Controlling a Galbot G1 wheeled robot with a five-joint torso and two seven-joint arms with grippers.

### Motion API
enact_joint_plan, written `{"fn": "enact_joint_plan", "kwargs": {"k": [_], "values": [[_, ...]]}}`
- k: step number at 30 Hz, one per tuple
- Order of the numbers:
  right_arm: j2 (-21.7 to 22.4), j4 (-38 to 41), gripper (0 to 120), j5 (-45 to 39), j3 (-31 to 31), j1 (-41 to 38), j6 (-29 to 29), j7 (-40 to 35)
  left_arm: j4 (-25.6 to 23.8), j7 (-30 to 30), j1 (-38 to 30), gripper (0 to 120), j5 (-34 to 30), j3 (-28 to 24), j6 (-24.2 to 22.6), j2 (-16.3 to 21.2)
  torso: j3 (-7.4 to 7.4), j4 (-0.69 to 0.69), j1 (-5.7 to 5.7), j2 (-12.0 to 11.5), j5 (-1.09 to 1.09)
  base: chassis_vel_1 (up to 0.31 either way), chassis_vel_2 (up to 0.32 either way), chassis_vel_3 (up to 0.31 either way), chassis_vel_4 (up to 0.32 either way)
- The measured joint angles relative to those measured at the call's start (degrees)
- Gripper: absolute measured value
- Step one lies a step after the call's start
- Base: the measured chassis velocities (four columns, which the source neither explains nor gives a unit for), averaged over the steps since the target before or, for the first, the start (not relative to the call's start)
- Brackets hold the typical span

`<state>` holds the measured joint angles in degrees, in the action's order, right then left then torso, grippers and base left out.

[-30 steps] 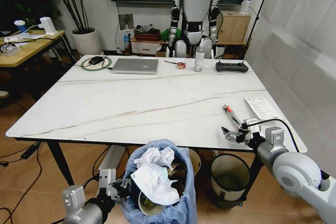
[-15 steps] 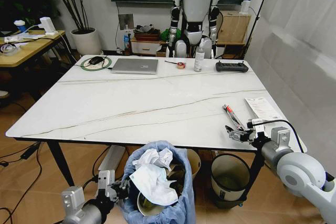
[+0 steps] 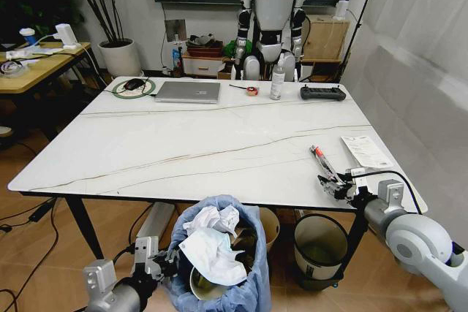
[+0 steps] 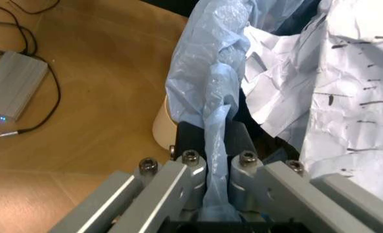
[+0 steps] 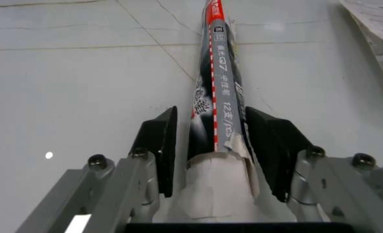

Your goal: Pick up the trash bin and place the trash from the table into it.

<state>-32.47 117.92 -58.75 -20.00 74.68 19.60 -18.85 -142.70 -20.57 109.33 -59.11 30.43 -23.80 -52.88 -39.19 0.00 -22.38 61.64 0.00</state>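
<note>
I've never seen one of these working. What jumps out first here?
The trash bin, lined in blue plastic and heaped with crumpled paper, hangs below the near edge of the table, its rim pinched by the left gripper. At the table's near right corner, the right gripper straddles a long red-and-black wrapper lying flat.

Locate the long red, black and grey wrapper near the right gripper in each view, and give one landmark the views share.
Head view: the wrapper lies on the table near its right front edge, just ahead of the right gripper.
Left wrist view: not in it.
Right wrist view: the wrapper runs between the open fingers.
Shared landmark: the printed paper sheet beside it.
</note>
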Motion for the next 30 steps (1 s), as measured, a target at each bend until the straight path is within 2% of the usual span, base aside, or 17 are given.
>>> {"fn": "enact_joint_plan", "kwargs": {"k": [2, 7, 9, 10, 12, 18, 23, 25, 28, 30], "values": [[0.0, 0.0, 36, 0.0, 0.0, 0.0, -0.1, 0.1, 0.0, 0.0, 0.0, 0, 0.0, 0.0, 0.0, 0.0, 0.0, 0.0, 0.0, 0.0, 0.0, 0.0, 0.0, 0.0, 0.0], [0.1, -0.2, 16, 0.6, 0.7, 0.4, -1.5, 0.3, 0.0, 0.0, -0.1, 0, 0.0, -0.1, 0.0, 0.0, 0.0, 0.0, 0.0, 0.0, -0.01, 0.0, 0.0, 0.0, 0.0], [0.1, -0.2, 16, 0.6, 0.7, 0.4, -1.5, 0.3, 0.0, 0.0, -0.1, 0, 0.0, -0.1, 0.0, 0.0, 0.0, 0.0, 0.0, 0.0, -0.01, 0.0, 0.0, 0.0, 0.0], [0.1, -0.2, 8, 0.7, 0.8, 0.4, -1.8, 0.5, 0.0, 0.0, -0.2, 0, 0.0, -0.1, 0.0, 0.0, 0.0, 0.0, 0.0, 0.0, -0.01, 0.0, 0.0, 0.0, 0.0], [0.1, -0.5, 1, 0.9, 1.1, 0.2, -2.6, 1.1, 0.0, 0.0, -0.3, 0, 0.0, -0.1, 0.0, 0.0, 0.0, 0.0, 0.0, 0.0, -0.01, 0.0, 0.0, 0.0, 0.0], [0.1, -1.4, 0, 2.1, 0.4, -1.8, -7.5, 7.2, 0.2, 0.1, -0.4, 0, 0.0, -0.3, 0.0, 0.1, 0.0, 0.0, 0.0, 0.0, 0.01, 0.0, 0.0, 0.0, 0.0], [2.4, -1.2, 0, 7.6, -2.6, -3.8, -16.2, 20.3, 0.4, 0.1, -0.7, 0, -0.3, -0.3, 0.0, 0.3, -0.01, 0.0, 0.0, 0.0, 0.0, 0.0, 0.0, 0.0, 0.0], [2.6, -1.1, 0, 8.1, -2.8, -3.9, -16.8, 21.3, 0.4, 0.1, -0.7, 0, -0.3, -0.3, 0.0, 0.3, -0.01, 0.0, 0.0, 0.0, 0.0, 0.0, 0.0, 0.0, 0.0], [5.5, -0.2, 0, 14.3, -6.0, -5.4, -24.7, 36.1, 0.7, 0.1, -0.8, 0, -0.3, -0.3, 0.0, 0.3, -0.01, 0.01, 0.0, 0.0, -0.01, 0.0, 0.0, 0.0, 0.0], [6.0, 0.1, 0, 15.4, -6.7, -5.6, -25.8, 38.9, 0.7, 0.2, -0.8, 0, -0.3, -0.3, 0.0, 0.3, 0.0, 0.01, 0.0, 0.0, -0.02, 0.0, 0.0, 0.0, 0.0]]}}
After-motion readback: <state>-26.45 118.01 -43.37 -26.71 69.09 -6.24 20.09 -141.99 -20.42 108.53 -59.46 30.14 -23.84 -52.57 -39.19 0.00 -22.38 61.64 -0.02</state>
